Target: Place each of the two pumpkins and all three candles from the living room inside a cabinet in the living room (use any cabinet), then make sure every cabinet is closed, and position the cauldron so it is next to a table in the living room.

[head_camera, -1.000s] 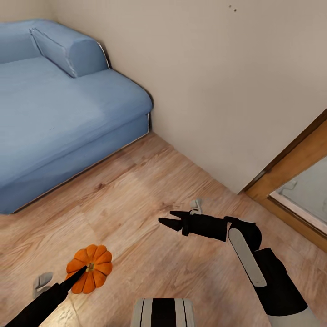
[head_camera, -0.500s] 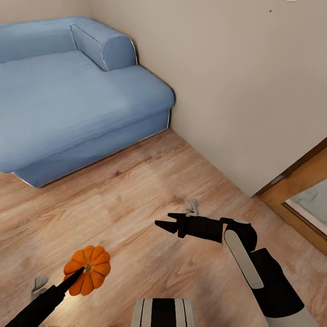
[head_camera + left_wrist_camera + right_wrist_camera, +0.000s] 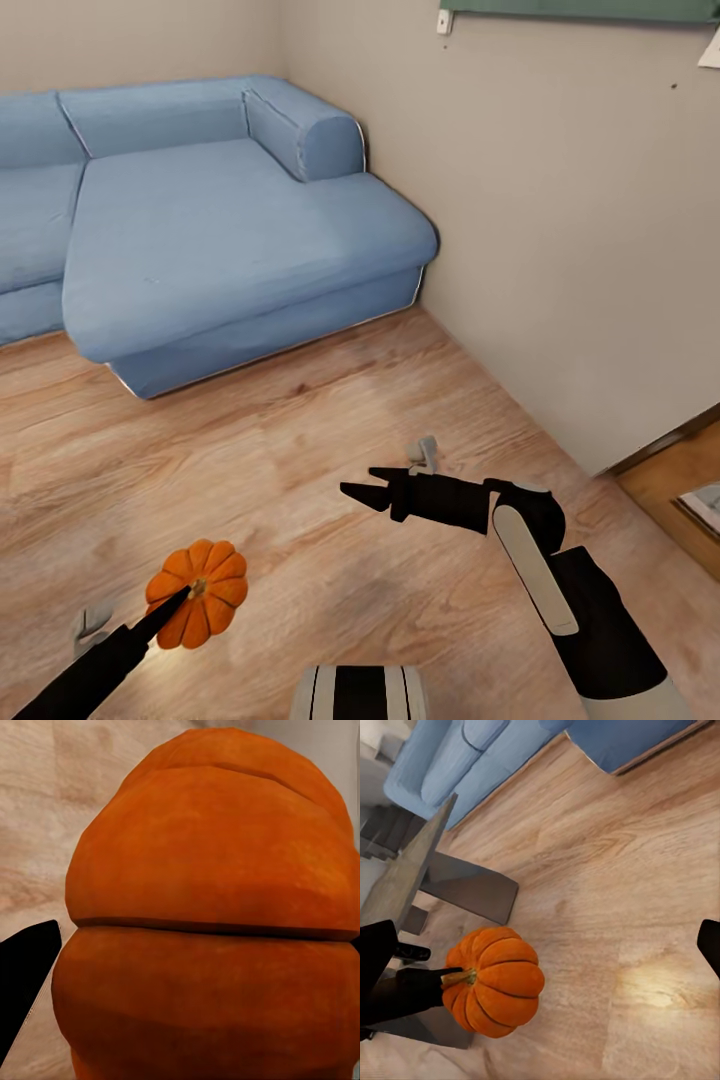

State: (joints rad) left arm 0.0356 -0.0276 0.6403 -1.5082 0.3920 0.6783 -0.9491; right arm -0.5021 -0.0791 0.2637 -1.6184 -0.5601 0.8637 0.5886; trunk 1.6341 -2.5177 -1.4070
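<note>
1. Head view: the camera has swung, the sofa (image 3: pixel 240 220) now sitting further right; the left gripper (image 3: pixel 180 598) carries 1 pumpkin (image 3: pixel 198 606) near-left, while the right gripper (image 3: pixel 372 485) is parted, empty.
2. Left wrist view: the pumpkin (image 3: pixel 210 915) sits clamped against the fingers (image 3: pixel 26 982).
3. Right wrist view: the pumpkin (image 3: pixel 495 982) hangs above the floor (image 3: pixel 615 892); I judge transport toward a cabinet is underway.

A bright-orange ribbed pumpkin (image 3: pixel 197 607) with a short stem is held above the wood floor.
</note>
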